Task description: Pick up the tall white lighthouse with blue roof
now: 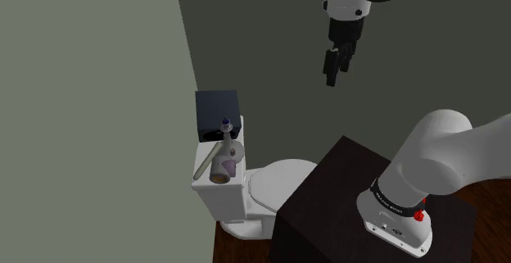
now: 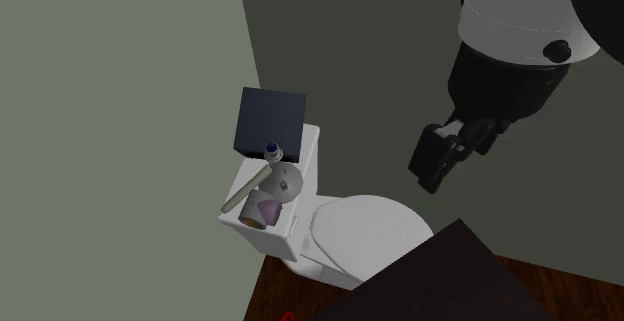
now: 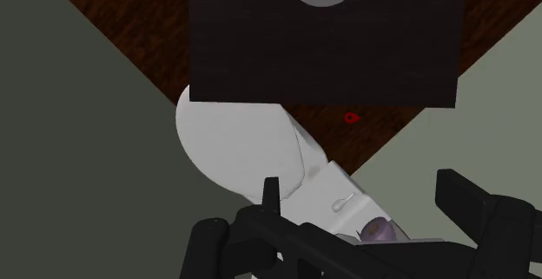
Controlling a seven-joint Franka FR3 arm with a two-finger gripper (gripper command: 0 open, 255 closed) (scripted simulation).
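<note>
Shoulder view: lighthouse (image 1: 227,132) upright, blue roof uppermost; end effector (image 1: 332,79) parted, empty.

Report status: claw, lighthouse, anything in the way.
Claw open, empty, well clear of the toilet tank. Lighthouse upright on the tank, untouched. Dark box, stick and purple roll crowd it.

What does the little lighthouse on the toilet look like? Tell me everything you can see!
The lighthouse is a small pale tower with a dark blue cap, drawn plain, so no material shows. It stands upright on the white toilet tank, just in front of a dark blue box. A tan stick leans up toward its foot; whether they touch is unclear. The gripper hangs high above, not holding it.
</note>
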